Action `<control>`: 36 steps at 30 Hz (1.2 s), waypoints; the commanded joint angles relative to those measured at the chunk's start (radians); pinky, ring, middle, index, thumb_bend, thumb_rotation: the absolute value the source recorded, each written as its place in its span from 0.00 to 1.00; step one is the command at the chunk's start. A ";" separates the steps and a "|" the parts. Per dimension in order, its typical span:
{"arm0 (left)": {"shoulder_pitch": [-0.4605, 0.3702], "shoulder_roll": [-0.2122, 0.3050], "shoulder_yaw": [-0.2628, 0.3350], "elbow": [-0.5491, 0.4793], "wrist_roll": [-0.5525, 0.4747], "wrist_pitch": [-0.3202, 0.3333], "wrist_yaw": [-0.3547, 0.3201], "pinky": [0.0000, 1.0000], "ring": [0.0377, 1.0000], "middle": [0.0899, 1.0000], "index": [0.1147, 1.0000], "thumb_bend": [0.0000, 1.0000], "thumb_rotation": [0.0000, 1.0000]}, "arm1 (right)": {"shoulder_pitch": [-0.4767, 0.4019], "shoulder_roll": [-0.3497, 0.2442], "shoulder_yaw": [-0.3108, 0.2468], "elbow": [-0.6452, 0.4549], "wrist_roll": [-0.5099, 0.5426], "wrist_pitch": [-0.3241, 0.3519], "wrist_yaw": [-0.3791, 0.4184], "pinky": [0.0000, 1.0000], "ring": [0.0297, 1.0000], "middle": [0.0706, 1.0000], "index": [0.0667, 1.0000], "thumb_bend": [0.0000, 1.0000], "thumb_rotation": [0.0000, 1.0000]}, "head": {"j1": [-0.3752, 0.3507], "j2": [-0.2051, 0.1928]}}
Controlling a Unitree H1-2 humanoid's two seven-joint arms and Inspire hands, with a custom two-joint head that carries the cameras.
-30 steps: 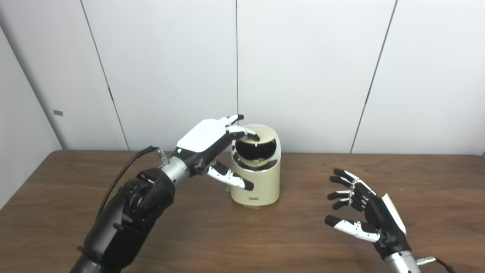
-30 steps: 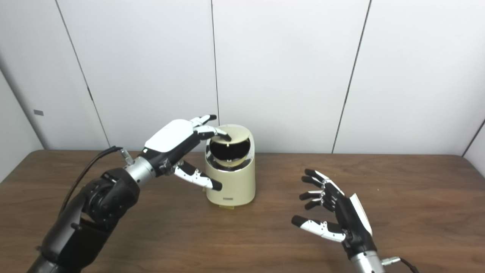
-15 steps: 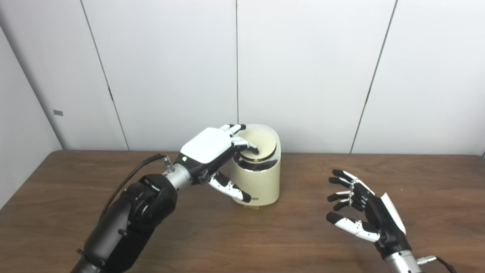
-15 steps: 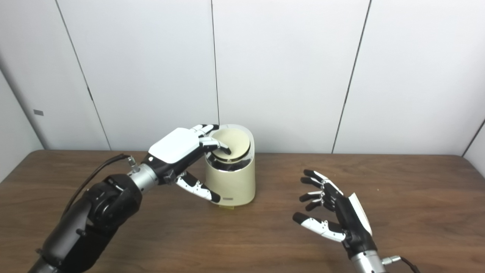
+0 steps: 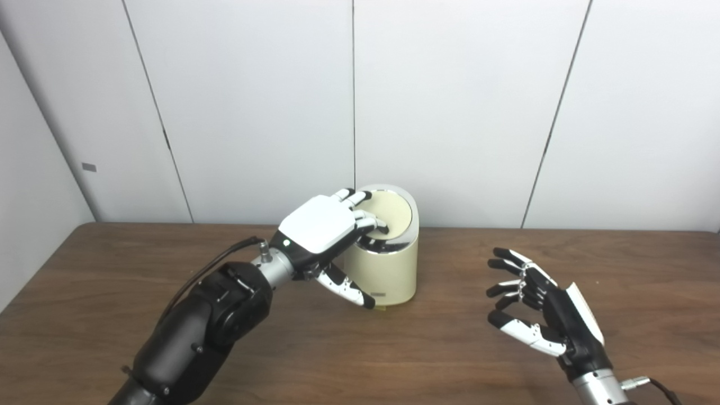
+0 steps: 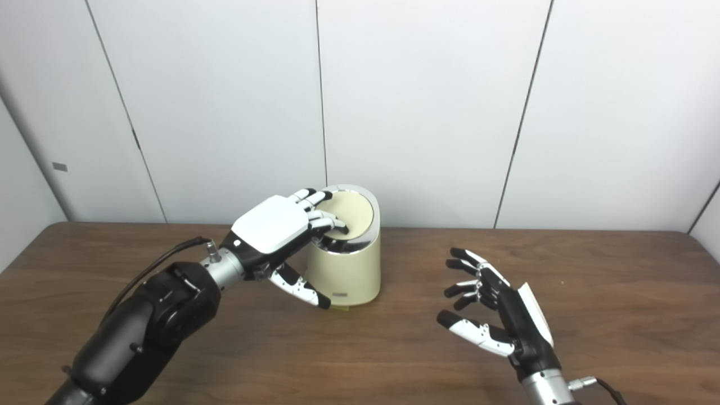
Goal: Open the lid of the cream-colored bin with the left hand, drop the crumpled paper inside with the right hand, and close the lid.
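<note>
The cream-colored bin [image 5: 388, 273] stands near the table's back edge, its round lid [image 5: 394, 216] lying down on the chrome rim. My left hand [image 5: 323, 230] rests over the bin's left top, fingers [image 5: 374, 224] pressing on the lid, thumb hanging down beside the bin's front. It holds nothing. My right hand [image 5: 543, 318] hovers over the table to the right of the bin, palm turned left, fingers spread and empty. No crumpled paper shows in either view.
The brown wooden table [image 5: 427, 349] stretches wide in front of and to both sides of the bin. White wall panels [image 5: 450, 101] rise right behind the bin. A black cable [image 5: 219, 261] trails from my left wrist.
The lid has swung from raised, showing the dark opening, down onto the rim. My left hand has come down with it. The right hand has barely moved.
</note>
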 commanded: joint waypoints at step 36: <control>0.260 -0.232 0.454 -0.056 -0.913 0.084 0.168 0.85 0.92 0.91 0.89 0.95 0.45 | -0.072 -0.043 -0.018 -0.039 0.032 0.007 0.011 0.51 0.64 0.80 0.85 0.67 0.42 | 0.000 -0.008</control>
